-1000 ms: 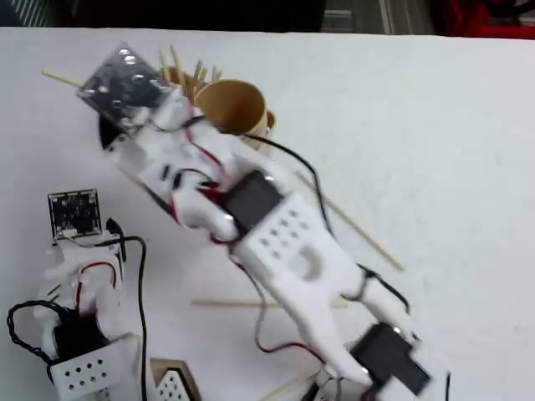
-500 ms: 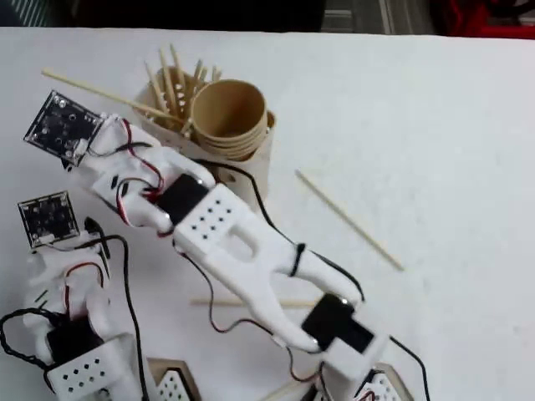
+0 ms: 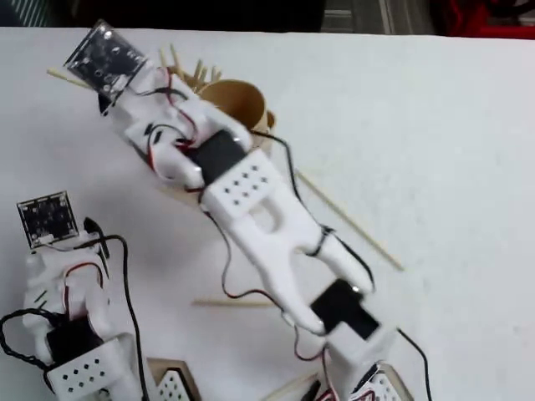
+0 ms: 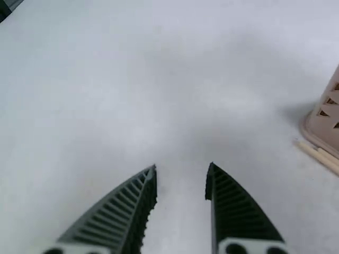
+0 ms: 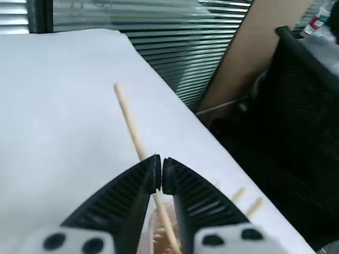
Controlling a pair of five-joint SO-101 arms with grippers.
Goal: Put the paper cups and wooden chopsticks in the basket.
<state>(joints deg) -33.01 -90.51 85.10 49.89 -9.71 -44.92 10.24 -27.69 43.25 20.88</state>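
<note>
My right gripper is shut and empty, and a wooden chopstick slants away past its tips. In the high view the right arm lies across the beige basket, and that chopstick's end pokes out to the left of it. Stacked paper cups and several chopsticks stand in the basket. My left gripper is open over bare table, near the front left. A corner of the basket shows beside it.
Loose chopsticks lie on the white table: one slanting right of the basket, one level under the right arm, one at the front edge. Another chopstick rests against the basket's foot. The left arm stands front left.
The right arm swung out to the left of the basket, then back up over the basket. The left arm shifted slightly left.
</note>
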